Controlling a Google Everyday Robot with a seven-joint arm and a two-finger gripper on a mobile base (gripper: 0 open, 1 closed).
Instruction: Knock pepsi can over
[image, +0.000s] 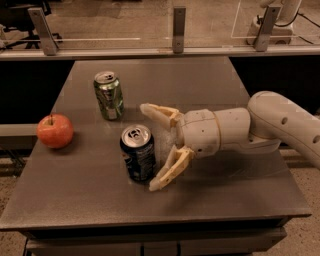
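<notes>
The pepsi can (138, 153) is dark blue with a silver top. It stands upright near the middle front of the grey table (100, 200). My gripper (149, 147) comes in from the right, level with the can, its two tan fingers spread wide. The near fingertip (156, 185) is beside the can's lower right side, very close to it. The far fingertip (146, 108) is behind the can, to its upper right.
A green can (109, 95) stands upright at the back left of the table. A red apple (55, 130) sits at the left edge. A glass barrier with metal posts (179, 27) runs behind the table.
</notes>
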